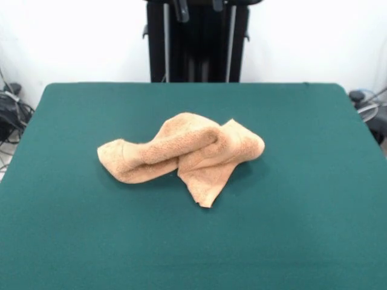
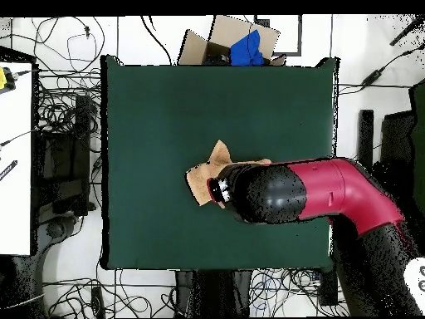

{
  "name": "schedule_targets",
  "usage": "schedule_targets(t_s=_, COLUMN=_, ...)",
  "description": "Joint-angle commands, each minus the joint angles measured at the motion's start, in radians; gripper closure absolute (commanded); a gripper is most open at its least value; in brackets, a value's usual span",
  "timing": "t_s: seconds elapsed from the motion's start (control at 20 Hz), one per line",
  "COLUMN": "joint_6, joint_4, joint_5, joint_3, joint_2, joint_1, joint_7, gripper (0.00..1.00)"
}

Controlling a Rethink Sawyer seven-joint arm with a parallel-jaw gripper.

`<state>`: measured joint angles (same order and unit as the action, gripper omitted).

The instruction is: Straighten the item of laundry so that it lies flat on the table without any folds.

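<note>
Front view, left to right: bare green table at the left of frame, then the towel just left of centre, bare cloth again at the right. Towel is bunched, not flat. Its left end is a rounded, rolled lobe; a thick twisted ridge runs up across the middle; the right end is a humped fold; one pointed corner flap sticks out toward the bottom of frame and lies flat on the table. No tag visible.

Overhead view: towel sits centre-left on the table, partly hidden under the arm, which reaches in from the lower right of frame and ends above it. Gripper visible at the end of the arm, wide open and not holding anything. The front view shows nothing touching the towel.

Judgement: task barely begun, all folds remain. Step in hand looks like choosing a first grasp. Best bet is the exposed corner flap: single layer, free edge, easy to pinch. Pinch only the top layer, lift low, drag outward away from the bunch so the twist unrolls rather than sliding the whole heap. Then take the opposite end and pull the other way. Risk: grabbing the thick ridge just moves the lump.
</note>
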<state>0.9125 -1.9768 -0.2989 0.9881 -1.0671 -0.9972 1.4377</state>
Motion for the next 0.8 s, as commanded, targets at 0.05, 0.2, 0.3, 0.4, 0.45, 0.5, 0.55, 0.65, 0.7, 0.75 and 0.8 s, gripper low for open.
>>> schedule_targets(t_s=0.05, joint_6=-0.057, joint_4=-0.091, joint_5=0.001, joint_3=0.007, joint_2=-0.010, joint_1=0.031, joint_7=0.004, gripper=0.00)
schedule_targets(t_s=0.2, joint_6=-0.053, joint_4=-0.089, joint_5=0.001, joint_3=0.004, joint_2=-0.005, joint_1=0.033, joint_7=-0.001, gripper=0.00)
schedule_targets(t_s=0.3, joint_6=-0.051, joint_4=-0.089, joint_5=0.000, joint_3=0.003, joint_2=-0.002, joint_1=0.033, joint_7=-0.002, gripper=0.00)
schedule_targets(t_s=0.4, joint_6=-0.050, joint_4=-0.086, joint_5=-0.001, joint_3=0.002, joint_2=0.001, joint_1=0.034, joint_7=-0.003, gripper=0.00)
schedule_targets(t_s=0.45, joint_6=-0.049, joint_4=-0.086, joint_5=-0.003, joint_3=0.001, joint_2=0.003, joint_1=0.035, joint_7=-0.004, gripper=0.00)
schedule_targets(t_s=0.5, joint_6=-0.048, joint_4=-0.084, joint_5=-0.004, joint_3=0.001, joint_2=0.005, joint_1=0.035, joint_7=-0.004, gripper=0.00)
schedule_targets(t_s=0.55, joint_6=-0.048, joint_4=-0.084, joint_5=-0.005, joint_3=-0.001, joint_2=0.007, joint_1=0.037, joint_7=-0.003, gripper=0.00)
schedule_targets(t_s=0.65, joint_6=-0.053, joint_4=-0.085, joint_5=-0.010, joint_3=-0.010, joint_2=0.017, joint_1=0.042, joint_7=0.008, gripper=0.00)
schedule_targets(t_s=0.7, joint_6=-0.063, joint_4=-0.088, joint_5=-0.018, joint_3=-0.020, joint_2=0.023, joint_1=0.047, joint_7=0.020, gripper=0.00)
schedule_targets(t_s=0.75, joint_6=-0.093, joint_4=-0.091, joint_5=-0.049, joint_3=-0.055, joint_2=0.044, joint_1=0.070, joint_7=0.061, gripper=0.00)
schedule_targets(t_s=0.8, joint_6=-0.117, joint_4=-0.092, joint_5=-0.074, joint_3=-0.077, joint_2=0.057, joint_1=0.086, joint_7=0.086, gripper=0.00)
